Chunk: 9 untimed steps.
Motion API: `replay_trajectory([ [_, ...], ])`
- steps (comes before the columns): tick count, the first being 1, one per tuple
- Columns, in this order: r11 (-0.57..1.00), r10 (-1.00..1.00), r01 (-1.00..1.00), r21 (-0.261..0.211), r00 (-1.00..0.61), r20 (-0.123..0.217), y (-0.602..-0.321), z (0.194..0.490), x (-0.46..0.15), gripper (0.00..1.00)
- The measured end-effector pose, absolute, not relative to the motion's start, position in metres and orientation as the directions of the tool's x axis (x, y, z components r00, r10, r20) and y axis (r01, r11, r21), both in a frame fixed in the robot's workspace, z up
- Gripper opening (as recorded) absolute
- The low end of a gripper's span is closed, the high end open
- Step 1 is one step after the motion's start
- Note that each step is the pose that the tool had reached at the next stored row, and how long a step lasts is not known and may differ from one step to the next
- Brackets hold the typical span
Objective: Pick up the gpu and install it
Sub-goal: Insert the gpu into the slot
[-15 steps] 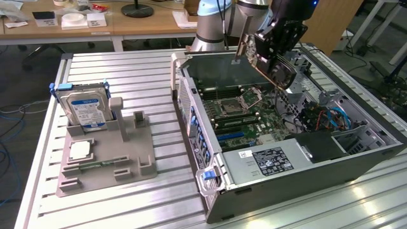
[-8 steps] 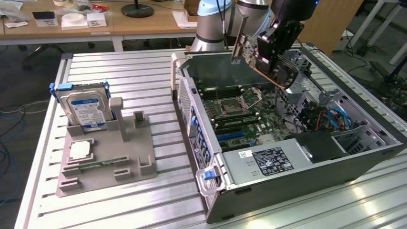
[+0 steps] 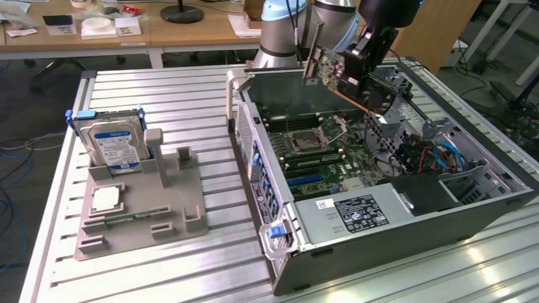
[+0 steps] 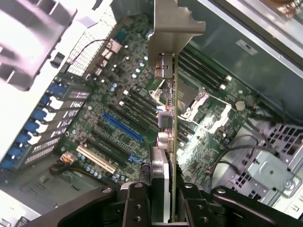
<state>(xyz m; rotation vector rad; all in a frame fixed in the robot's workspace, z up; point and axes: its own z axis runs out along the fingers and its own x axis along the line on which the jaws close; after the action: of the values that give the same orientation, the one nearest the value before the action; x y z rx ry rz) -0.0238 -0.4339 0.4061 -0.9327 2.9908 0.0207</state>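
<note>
- The fingers [image 4: 137,203] are pinching the gpu [image 4: 173,118] between them, one dark pad on each face of the card, in the wrist view.
- The gripper [image 4: 165,198] is clamping the card near the middle of its length. The silvery metal bracket [image 4: 173,23] is pointing away from it at one end.
- The card is showing edge-on here, a thin green line with its connectors [image 4: 163,66] sticking out to one side.
- In the exterior view the gripper [image 3: 367,60] is sitting in the upper right of the frame, holding the gpu [image 3: 332,69] tilted in the air.
- The gpu is hanging over the far part of the open computer case [image 3: 379,252], apart from the motherboard [image 3: 320,151] below it, and is seated in no slot.
- The blue expansion slot [image 4: 122,126] is lying bare on the board, off to the side of the card's edge.
- The processor socket [image 3: 313,136] is lying near the middle of the board, and the grey power supply [image 3: 354,214] is sitting at the case's near end.
- The robot arm [image 3: 286,25] is reaching in from the top centre of the frame.
- On the left of the frame, well apart from the case, a grey holder [image 3: 168,214] is resting on the slatted table [image 3: 168,95].
- A hard drive [image 3: 113,145] with a blue label is standing upright in that holder.
</note>
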Motion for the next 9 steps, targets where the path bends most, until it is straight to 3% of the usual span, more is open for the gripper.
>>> replay_trajectory([
  [9, 0.771, -0.636, -0.636, -0.002, -0.771, -0.028, -0.4340, 0.4045, -0.0236, 0.28],
])
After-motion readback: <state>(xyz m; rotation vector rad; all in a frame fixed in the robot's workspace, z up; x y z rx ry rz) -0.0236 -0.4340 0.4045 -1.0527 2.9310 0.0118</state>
